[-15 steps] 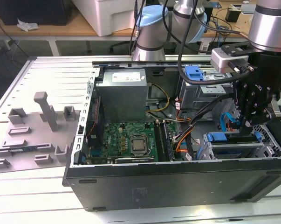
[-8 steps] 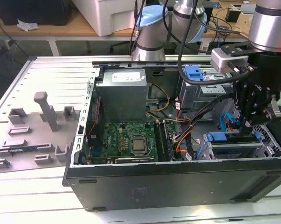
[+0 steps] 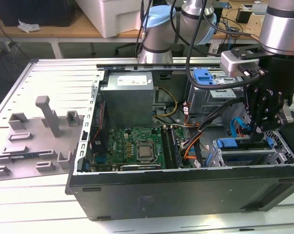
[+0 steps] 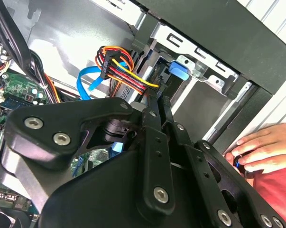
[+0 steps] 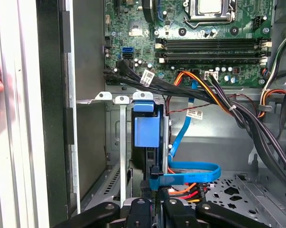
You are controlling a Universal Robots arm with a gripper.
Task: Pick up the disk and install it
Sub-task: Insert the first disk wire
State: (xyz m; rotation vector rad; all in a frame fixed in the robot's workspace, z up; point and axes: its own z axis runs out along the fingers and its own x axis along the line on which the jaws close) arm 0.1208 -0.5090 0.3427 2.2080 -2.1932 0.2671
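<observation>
While my claw [image 5: 154,202] hangs closed over the drive cage [image 5: 115,142], 1 disk [image 5: 147,130] sits directly beneath it, long axis running down into the bay.

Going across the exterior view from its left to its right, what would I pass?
Grey plastic fixtures → green motherboard inside the open computer case → blue drive carrier in the bay → black claw above the bay.
</observation>
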